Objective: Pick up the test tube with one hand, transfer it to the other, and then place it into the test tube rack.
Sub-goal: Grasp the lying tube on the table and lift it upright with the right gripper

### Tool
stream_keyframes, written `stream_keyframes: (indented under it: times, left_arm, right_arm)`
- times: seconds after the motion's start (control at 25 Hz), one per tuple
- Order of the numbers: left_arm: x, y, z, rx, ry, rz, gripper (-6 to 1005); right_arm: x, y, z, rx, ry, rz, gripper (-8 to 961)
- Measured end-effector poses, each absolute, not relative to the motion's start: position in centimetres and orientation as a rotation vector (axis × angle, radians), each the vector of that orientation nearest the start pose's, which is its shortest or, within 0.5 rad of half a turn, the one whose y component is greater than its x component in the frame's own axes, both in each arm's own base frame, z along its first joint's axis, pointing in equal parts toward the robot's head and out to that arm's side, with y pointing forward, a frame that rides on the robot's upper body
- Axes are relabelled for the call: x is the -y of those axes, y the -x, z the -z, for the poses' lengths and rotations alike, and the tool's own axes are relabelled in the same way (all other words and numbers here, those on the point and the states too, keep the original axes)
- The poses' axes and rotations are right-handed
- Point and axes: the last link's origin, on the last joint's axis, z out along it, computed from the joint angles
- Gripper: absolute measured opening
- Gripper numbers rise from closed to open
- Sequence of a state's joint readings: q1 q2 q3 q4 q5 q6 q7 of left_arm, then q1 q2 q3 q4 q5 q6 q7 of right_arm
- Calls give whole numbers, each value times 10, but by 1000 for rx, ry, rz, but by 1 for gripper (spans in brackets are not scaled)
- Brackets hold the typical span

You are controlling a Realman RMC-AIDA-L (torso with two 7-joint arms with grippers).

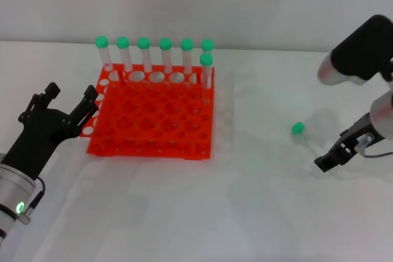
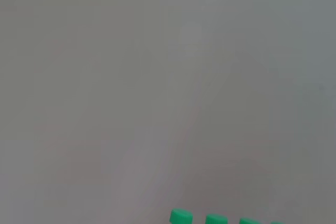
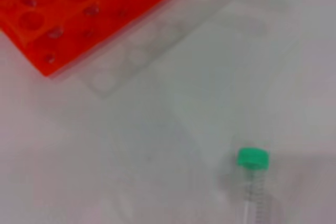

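White tabletop lies before me. My left gripper, fingers spread, sits beside the test tube rack. My right gripper hovers near the lying test tube; its fingers I cannot tell.

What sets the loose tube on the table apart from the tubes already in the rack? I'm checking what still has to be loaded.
The loose test tube lies on its side on the white table, right of the test tube rack, near the right gripper. The racked tubes stand upright in holes: six along the far row, one just in front at its right end. The left gripper waits beside the rack. All have green caps and clear bodies.
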State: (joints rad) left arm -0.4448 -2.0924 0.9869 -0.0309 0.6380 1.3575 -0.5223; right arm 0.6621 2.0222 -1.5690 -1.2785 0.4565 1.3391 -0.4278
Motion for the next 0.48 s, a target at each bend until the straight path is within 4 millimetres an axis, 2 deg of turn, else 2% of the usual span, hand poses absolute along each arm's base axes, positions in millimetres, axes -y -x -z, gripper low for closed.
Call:
stream_keyframes:
  times: [0.24,0.48]
  left_arm:
    - [-306,327,18,692,1701,947,872]
    - [-307,327,18,694,1700,949,872]
  right_arm:
    - [-389,-180,20,-763,2439,575,822]
    - [-390,-182,21,-762,2437,576,760]
